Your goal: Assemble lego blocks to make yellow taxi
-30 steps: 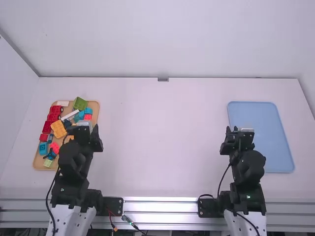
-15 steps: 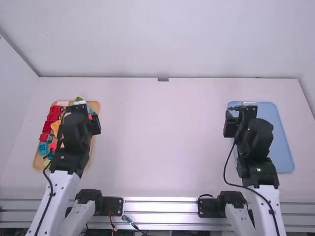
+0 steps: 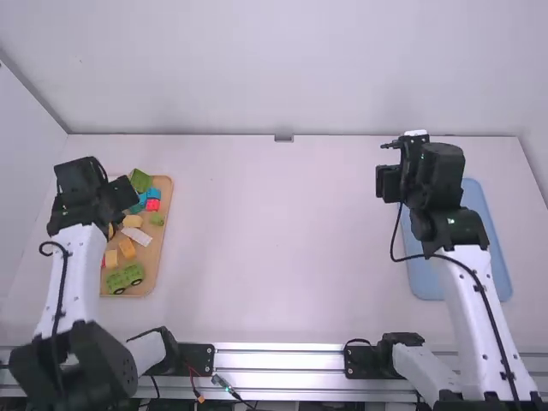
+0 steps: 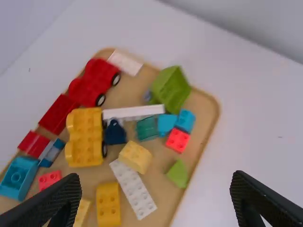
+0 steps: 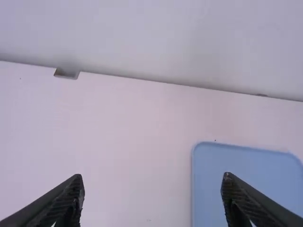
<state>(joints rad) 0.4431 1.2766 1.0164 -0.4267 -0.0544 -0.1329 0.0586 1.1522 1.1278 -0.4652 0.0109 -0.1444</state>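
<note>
In the high view my left gripper (image 3: 107,201) is over the far left part of the wooden tray (image 3: 167,223). The left wrist view shows this gripper (image 4: 155,184) open above the bricks. There lie a yellow wheeled base (image 4: 85,137), a yellow block (image 4: 135,157), a longer yellow brick (image 4: 109,205) and a white studded plate (image 4: 133,189). A long white brick (image 4: 133,112) rests beyond the yellow block. My right gripper (image 3: 390,175) is near the far left corner of the blue tray (image 3: 428,282); in the right wrist view the same gripper (image 5: 151,182) stands open, nothing between its fingers.
Red wheeled pieces (image 4: 93,82), a green hollow piece (image 4: 173,88) and blue bricks (image 4: 185,120) share the wooden tray. A green wheeled piece (image 3: 125,278) lies at its near end. White walls border the table (image 3: 274,248) at the back and left.
Both arms have extended away from their bases. The left gripper has swung outward to the left, uncovering the tray's near right part; the right gripper has moved farther up the table, past the blue tray's middle.
</note>
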